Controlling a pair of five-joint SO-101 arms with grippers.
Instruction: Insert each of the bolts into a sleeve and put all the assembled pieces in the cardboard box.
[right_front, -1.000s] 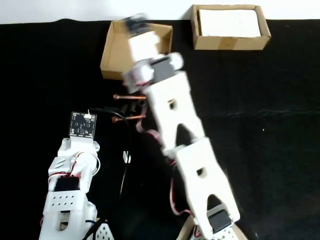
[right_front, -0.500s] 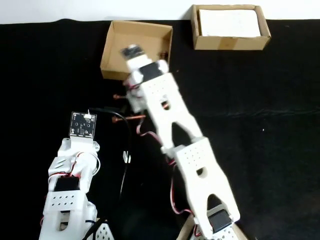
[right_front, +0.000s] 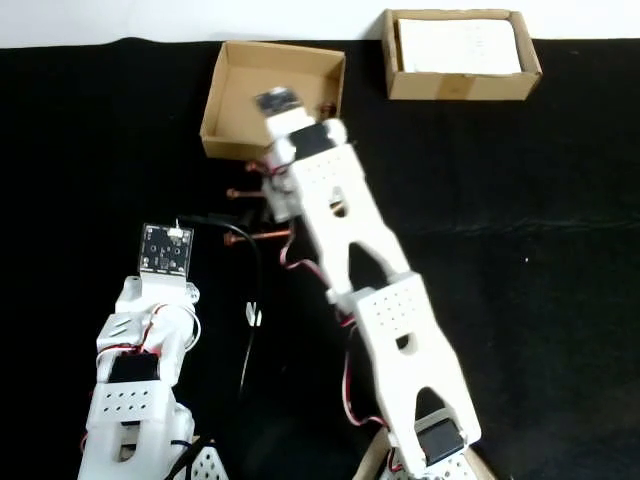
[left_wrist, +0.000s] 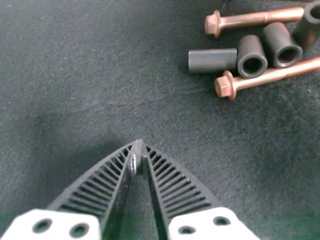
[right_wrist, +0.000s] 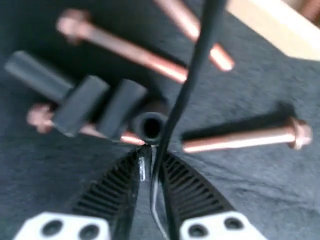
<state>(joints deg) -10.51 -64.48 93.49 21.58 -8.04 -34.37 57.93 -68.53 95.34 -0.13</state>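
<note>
Soft, even light falls from overhead. The black cloth surface (right_front: 560, 300) swallows most of it and looks flat and dark. The white sheet in the far right cardboard box (right_front: 458, 45) glares almost blank, and the right arm's white plastic links (right_front: 400, 340) stand out bright. Up close, the copper-coloured flanged bolts (left_wrist: 265, 75) carry dull highlights along their shanks, and a single copper bolt (right_wrist: 240, 139) throws a short dark shadow beside itself.

Bolts (left_wrist: 270, 75) cut off at edge; cable (right_wrist: 192, 75) partly hides sleeve (right_wrist: 140, 122).
</note>
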